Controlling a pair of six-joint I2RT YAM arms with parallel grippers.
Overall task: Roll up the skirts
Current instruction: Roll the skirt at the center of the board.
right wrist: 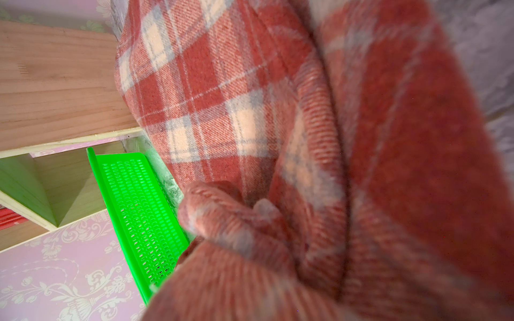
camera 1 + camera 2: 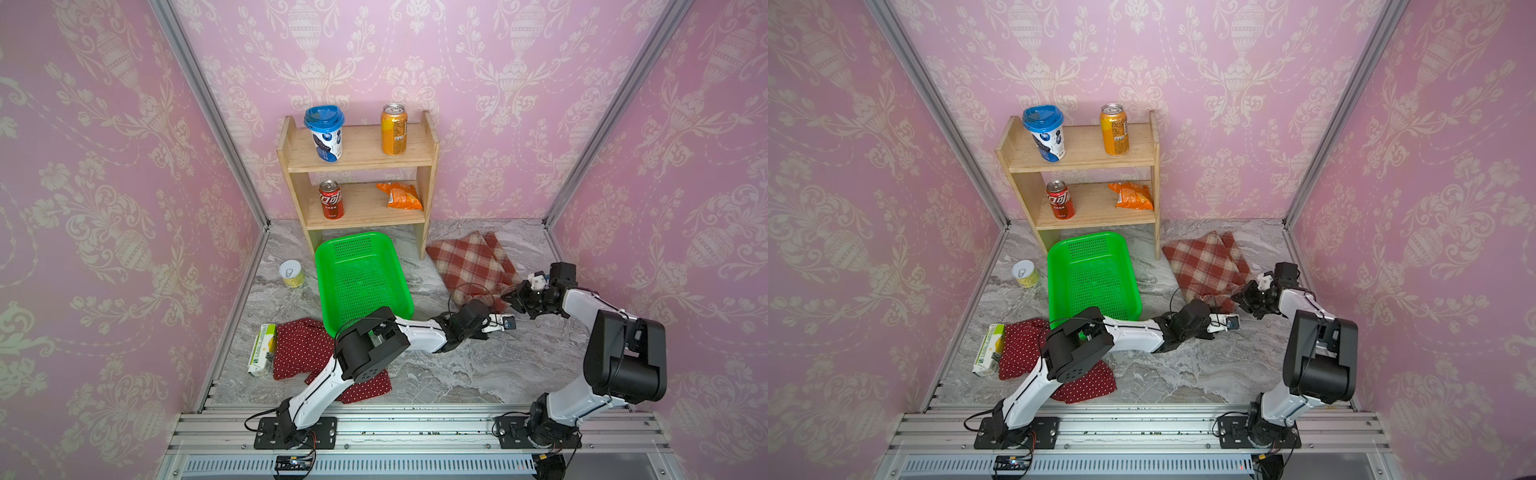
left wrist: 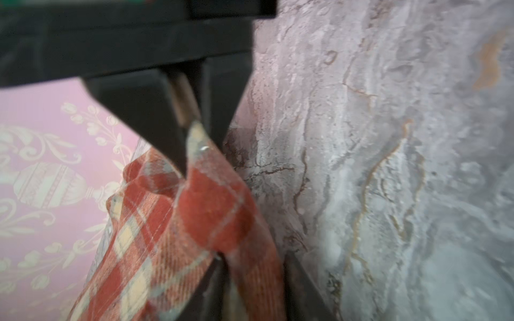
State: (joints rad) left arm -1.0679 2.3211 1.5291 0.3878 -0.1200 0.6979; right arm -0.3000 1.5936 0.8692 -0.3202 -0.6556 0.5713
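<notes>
The plaid skirt (image 2: pixel 465 257) is the one in hand. In the left wrist view my left gripper (image 3: pixel 194 144) is closing on a corner of its hem, with a cream tip of cloth poking up between the black fingers (image 3: pixel 150 119). The right gripper (image 2: pixel 508 297) faces it from just across and is closed down. Its own camera shows mostly bunched plaid hard against the lens, so I take it to be gripping the same near edge, though its fingers are hidden there.

Around the two grippers the edge is puckered. Beyond the jaws the rest of the skirt lies flat on the marble table (image 2: pixel 457 374), running away to the foot of the wooden shelf (image 2: pixel 428 208). The green basket (image 2: pixel 319 270) sits off to the side of the left gripper, near the cloth but apart from it. Well back from both jaws, partly under the left arm, the polka-dot skirt (image 2: pixel 299 349) lies spread, with a carton (image 2: pixel 262 349) just beside it.

I judge the plaid thick, woolly and soft. It looks weighty enough to hold a fold and to drag on the table rather than slide. A corner pinch alone would let the middle sag, so I would hold the hem at two points set wider apart to keep the roll even. The dotted skirt looks thin and light, and I expect it to need a shallow pinch at its hem.
</notes>
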